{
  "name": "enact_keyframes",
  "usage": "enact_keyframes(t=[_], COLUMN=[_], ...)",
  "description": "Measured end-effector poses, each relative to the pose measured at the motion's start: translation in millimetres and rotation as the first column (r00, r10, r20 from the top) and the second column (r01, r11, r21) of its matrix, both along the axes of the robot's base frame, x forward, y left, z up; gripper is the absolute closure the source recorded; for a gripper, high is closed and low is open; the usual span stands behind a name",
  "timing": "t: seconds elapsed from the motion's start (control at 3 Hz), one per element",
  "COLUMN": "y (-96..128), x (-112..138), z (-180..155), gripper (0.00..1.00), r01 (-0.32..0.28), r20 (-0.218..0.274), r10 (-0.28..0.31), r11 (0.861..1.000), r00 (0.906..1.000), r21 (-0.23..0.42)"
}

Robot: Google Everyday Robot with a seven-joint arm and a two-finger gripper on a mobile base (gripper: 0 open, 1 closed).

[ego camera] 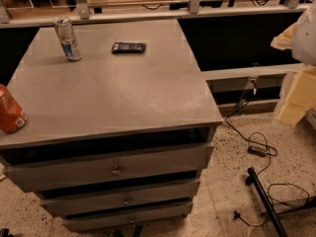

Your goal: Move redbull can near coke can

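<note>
The redbull can (67, 38), slim and silver with blue panels, stands upright at the far left of the grey cabinet top (113, 93). The coke can (10, 110), wider and orange-red with a small white patch near its base, stands at the near left edge, partly cut off by the frame. The two cans are well apart. My right gripper is in view. A pale blurred shape (307, 31) at the right edge is close to the camera; it is my right gripper.
A flat dark packet (128, 47) lies on the far middle of the top, right of the redbull can. The cabinet has three drawers (116, 171) in front. Black cables (256, 149) and a black rod (266, 201) lie on the speckled floor at right. A rail runs behind.
</note>
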State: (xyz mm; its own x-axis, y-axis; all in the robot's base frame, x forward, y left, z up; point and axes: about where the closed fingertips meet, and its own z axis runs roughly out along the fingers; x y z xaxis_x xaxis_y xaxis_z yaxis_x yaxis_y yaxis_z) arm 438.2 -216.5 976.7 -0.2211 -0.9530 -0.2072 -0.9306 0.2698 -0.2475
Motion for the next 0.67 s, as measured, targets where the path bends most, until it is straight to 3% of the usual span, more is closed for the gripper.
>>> enact_keyframes(t=[0.67], y=[4.7], x=[2.9], z=[0.8], gripper=[0.00], r01=[-0.011], r20=[0.008], r10=[0.011], r11=[1.000], r00=[0.9999], r21=[0.004])
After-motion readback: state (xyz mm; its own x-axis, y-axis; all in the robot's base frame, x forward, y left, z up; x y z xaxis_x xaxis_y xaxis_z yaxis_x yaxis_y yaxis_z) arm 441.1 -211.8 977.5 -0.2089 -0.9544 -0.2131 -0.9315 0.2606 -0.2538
